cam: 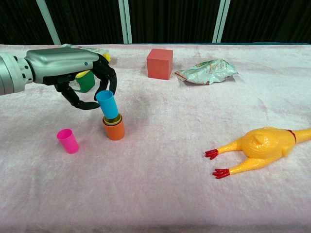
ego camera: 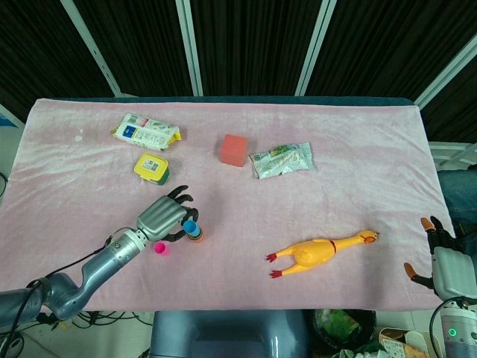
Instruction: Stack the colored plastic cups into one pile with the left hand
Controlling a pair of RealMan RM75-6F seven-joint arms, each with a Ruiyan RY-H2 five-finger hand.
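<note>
My left hand point(cam: 73, 73) point(ego camera: 162, 218) holds a blue cup point(cam: 107, 104) point(ego camera: 191, 226) between thumb and fingers, its base dipping into the mouth of the pile. That pile is an orange cup point(cam: 114, 131) point(ego camera: 196, 238) with a yellow cup point(cam: 114, 118) nested in it, standing upright on the pink cloth. To the left of the pile a pink cup point(cam: 67, 141) point(ego camera: 159, 248) stands alone. My right hand point(ego camera: 440, 257) rests off the table's right front corner with nothing in it, fingers spread.
A red cube point(cam: 160, 63), a crumpled foil bag point(cam: 206, 72) and a rubber chicken point(cam: 257, 148) lie right of the cups. A yellow-lidded green tub point(ego camera: 152, 168) and a snack pack point(ego camera: 146, 132) sit behind my left hand.
</note>
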